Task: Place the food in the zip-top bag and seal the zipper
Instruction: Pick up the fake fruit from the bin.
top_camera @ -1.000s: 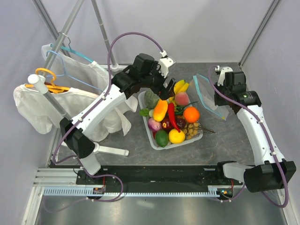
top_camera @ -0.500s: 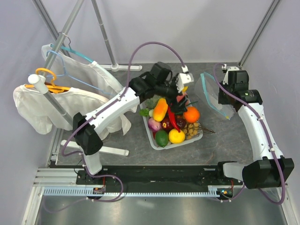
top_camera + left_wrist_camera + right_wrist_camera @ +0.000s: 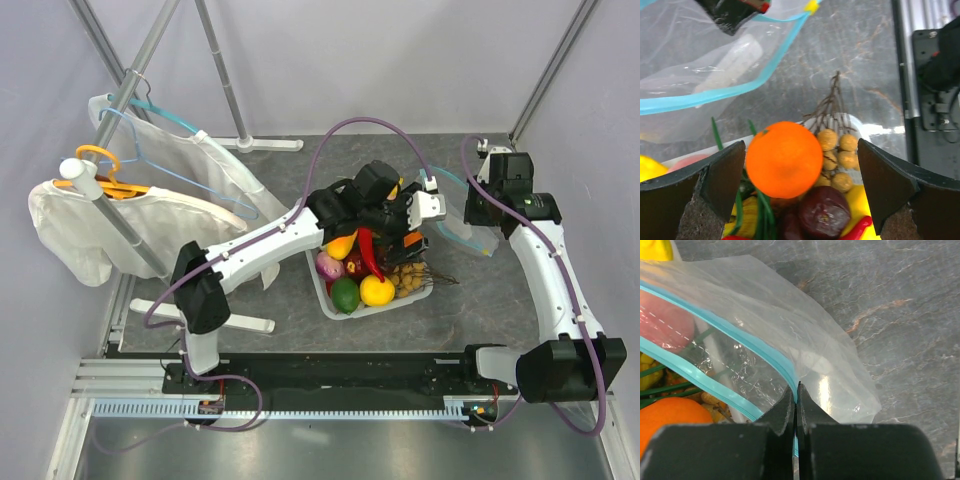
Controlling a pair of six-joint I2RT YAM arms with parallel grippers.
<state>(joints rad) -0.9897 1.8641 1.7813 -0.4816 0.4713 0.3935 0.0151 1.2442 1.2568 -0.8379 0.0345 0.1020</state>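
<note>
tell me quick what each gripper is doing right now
Left gripper: open, jaws on either side of the orange, not gripping it.
Right gripper: closed, pinching the edge of the zip-top bag.

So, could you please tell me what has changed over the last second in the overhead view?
The left arm swung rightward from the far-left corner of the white tray across the food. The left gripper now hangs open above the orange, beside the zip-top bag. The right gripper stayed shut on the zipper, holding the bag much as before. The tray and the clothes rack kept their places.
</note>
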